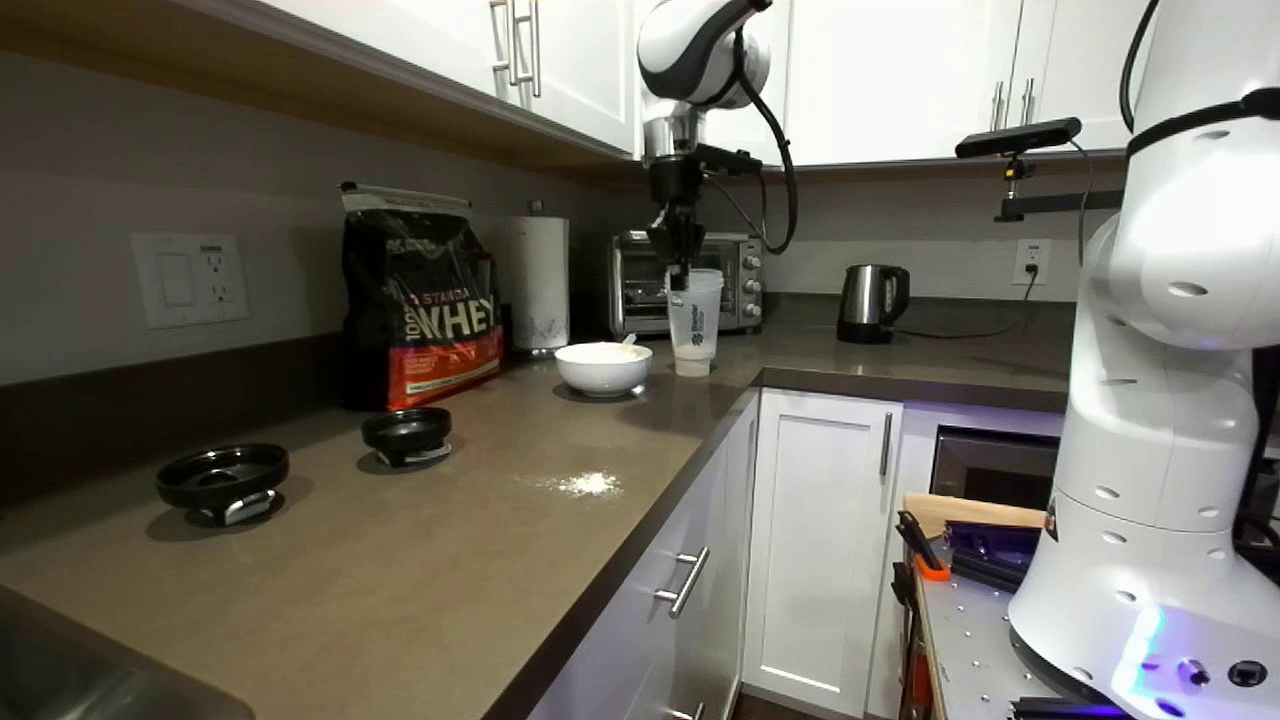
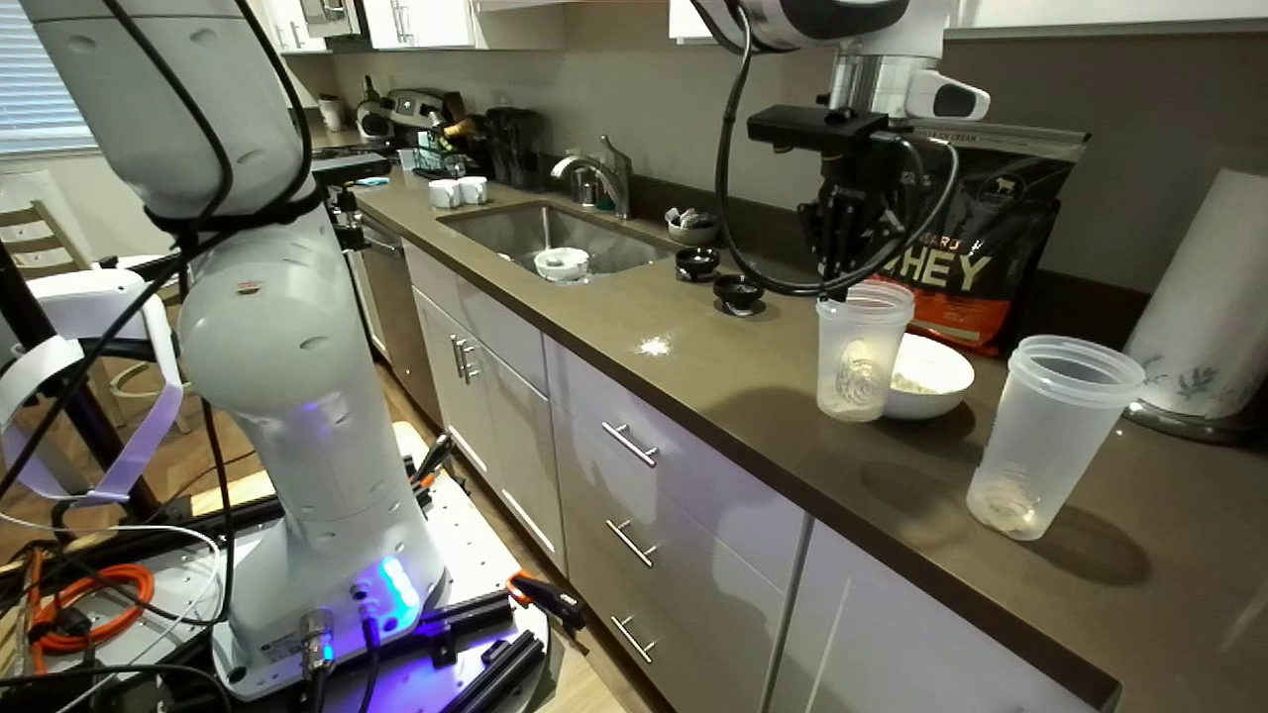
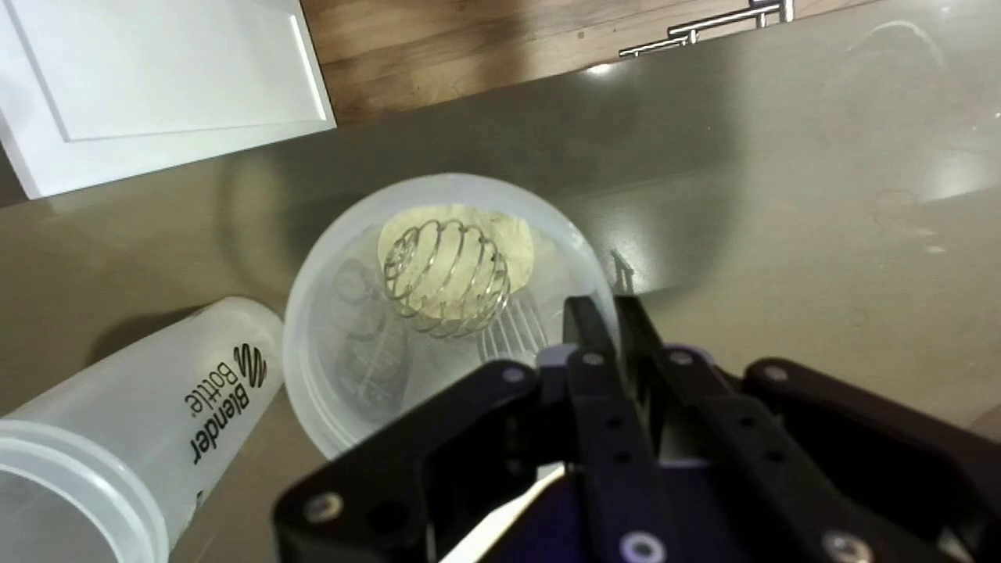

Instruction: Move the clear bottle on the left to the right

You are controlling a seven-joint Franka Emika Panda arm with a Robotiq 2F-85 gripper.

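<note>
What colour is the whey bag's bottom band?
The bottom band is orange-red, clearest in an exterior view.

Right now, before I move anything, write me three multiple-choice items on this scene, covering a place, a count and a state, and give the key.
1. Where are the fingers?
A. At the electric kettle
B. At the rim of a clear bottle
C. In the sink

2. How many clear bottles are in view?
A. Two
B. Four
C. Six

3. In what state are the bottles' tops?
A. Capped
B. Wrapped
C. Uncovered

1: B, since the wrist view shows them straddling that rim.
2: A, as an exterior view shows one near the white bowl and a second bottle nearer the camera.
3: C, because both rims show open there, no lids on.
</note>
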